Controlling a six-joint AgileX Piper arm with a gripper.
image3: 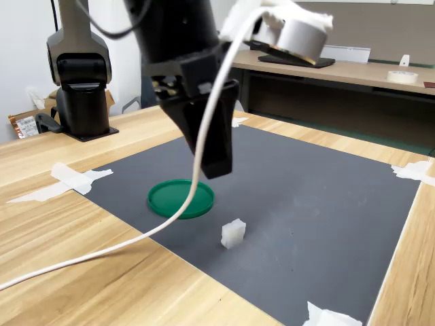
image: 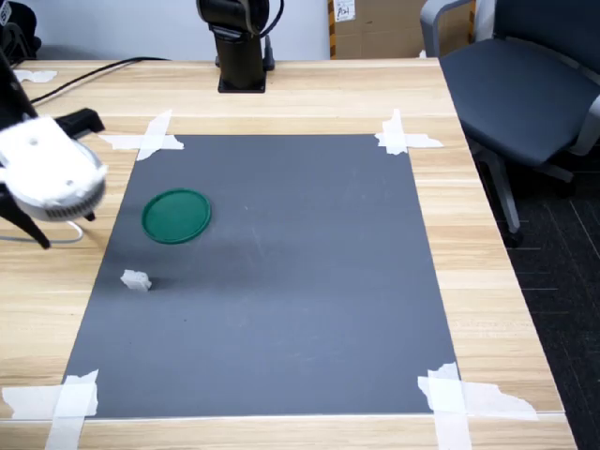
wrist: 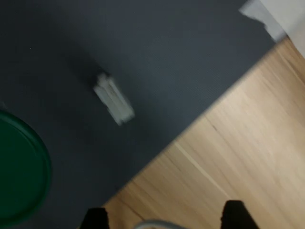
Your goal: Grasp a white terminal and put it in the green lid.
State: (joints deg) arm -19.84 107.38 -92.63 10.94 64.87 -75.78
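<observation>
On the dark mat [image: 281, 281], the white terminal [image: 136, 279] lies just beside the green lid [image: 176, 216], not touching (blurred in the wrist view). Beside them, over the bare wood, hangs the gripper [wrist: 164, 217], fingertips [wrist: 234, 214] spread apart, pinching nothing.

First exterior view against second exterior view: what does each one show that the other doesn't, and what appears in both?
Only the first exterior view shows the grey office chair off the table's right end and all four taped corners of the mat. Only the second exterior view shows a tape roll on a rear desk. Both exterior views share the dark mat, the green lid, the white terminal lying apart from the lid, and the arm's black base.
</observation>
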